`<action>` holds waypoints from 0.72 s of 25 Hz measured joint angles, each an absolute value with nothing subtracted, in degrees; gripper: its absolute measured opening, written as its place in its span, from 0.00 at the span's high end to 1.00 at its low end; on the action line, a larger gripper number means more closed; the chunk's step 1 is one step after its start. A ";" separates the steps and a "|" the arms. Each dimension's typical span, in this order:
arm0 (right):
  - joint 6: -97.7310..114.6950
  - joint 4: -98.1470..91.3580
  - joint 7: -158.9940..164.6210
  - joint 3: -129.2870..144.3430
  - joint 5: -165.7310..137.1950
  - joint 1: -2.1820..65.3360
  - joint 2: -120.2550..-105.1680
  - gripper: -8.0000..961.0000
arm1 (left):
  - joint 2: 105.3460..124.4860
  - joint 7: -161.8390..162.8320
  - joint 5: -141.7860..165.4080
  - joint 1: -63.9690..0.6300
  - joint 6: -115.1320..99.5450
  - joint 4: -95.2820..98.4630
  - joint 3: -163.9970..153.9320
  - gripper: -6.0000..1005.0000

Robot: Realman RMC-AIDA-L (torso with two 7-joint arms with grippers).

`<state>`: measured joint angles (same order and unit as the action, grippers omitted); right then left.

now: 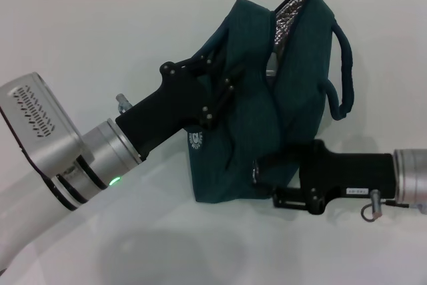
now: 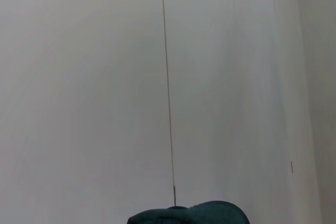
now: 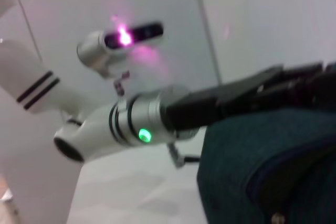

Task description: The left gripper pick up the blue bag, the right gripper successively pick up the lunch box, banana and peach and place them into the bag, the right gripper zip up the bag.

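Observation:
The blue bag (image 1: pixel 280 98) stands on the white table, its top partly open and showing silver foil lining (image 1: pixel 293 8). My left gripper (image 1: pixel 215 91) reaches in from the left and is shut on the bag's left side. It also shows in the right wrist view (image 3: pixel 294 85), above the bag's teal fabric (image 3: pixel 273 171). My right gripper (image 1: pixel 265 171) comes in from the right and lies against the bag's lower right part. A corner of the bag (image 2: pixel 189 214) shows in the left wrist view. The lunch box, banana and peach are out of view.
The white table (image 1: pixel 100 45) runs back to a white wall with a vertical seam (image 2: pixel 167 87). One bag handle (image 1: pixel 343 71) loops out on the right. The left arm's silver wrist with its green light (image 3: pixel 142 135) and the robot's head (image 3: pixel 126 38) show in the right wrist view.

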<state>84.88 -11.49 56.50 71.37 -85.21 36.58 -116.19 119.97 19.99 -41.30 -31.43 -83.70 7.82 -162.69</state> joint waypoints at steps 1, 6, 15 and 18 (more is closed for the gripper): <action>84.32 -11.60 57.54 72.58 -85.21 36.96 -116.19 0.48 | 119.97 20.00 -41.30 -31.45 -83.69 7.82 -162.69 0.75; 83.02 -11.87 60.23 75.97 -85.21 38.29 -116.19 0.48 | 119.97 20.02 -41.30 -31.47 -83.67 7.82 -162.69 0.74; 83.14 -12.05 60.13 76.03 -85.04 38.43 -116.19 0.48 | 119.97 20.04 -41.31 -31.47 -83.69 7.82 -162.69 0.74; 82.91 -12.54 59.77 76.08 -84.53 37.79 -116.19 0.55 | 119.97 20.04 -41.10 -31.42 -83.93 7.86 -162.68 0.74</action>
